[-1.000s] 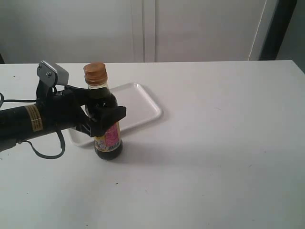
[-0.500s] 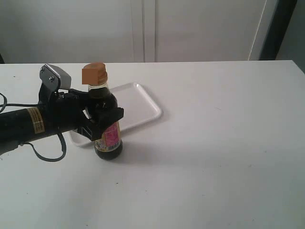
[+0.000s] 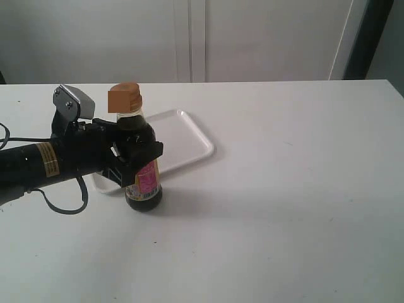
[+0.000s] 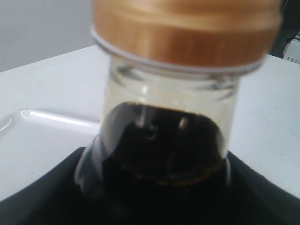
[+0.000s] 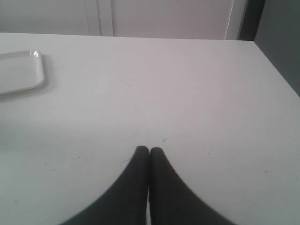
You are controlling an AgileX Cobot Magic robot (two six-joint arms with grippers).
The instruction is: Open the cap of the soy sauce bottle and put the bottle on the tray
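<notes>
Since 1 s ago, cap (image 3: 124, 99) looks tilted; left gripper (image 3: 136, 153) clamps soy sauce bottle (image 3: 148, 181) at shoulder (likely stiff, slick, liquid-heavy); right gripper (image 5: 149, 152) closed, empty.

left claw (image 3: 140, 155) grips soy sauce bottle (image 3: 145, 192) (upright, on table (image 3: 284, 208)) | cap (image 3: 124, 99) on top | tray (image 3: 189, 136) just behind

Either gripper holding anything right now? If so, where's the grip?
Left gripper is shut on the soy sauce bottle, fingers around its upper body just below the neck. Right gripper is shut on nothing.
</notes>
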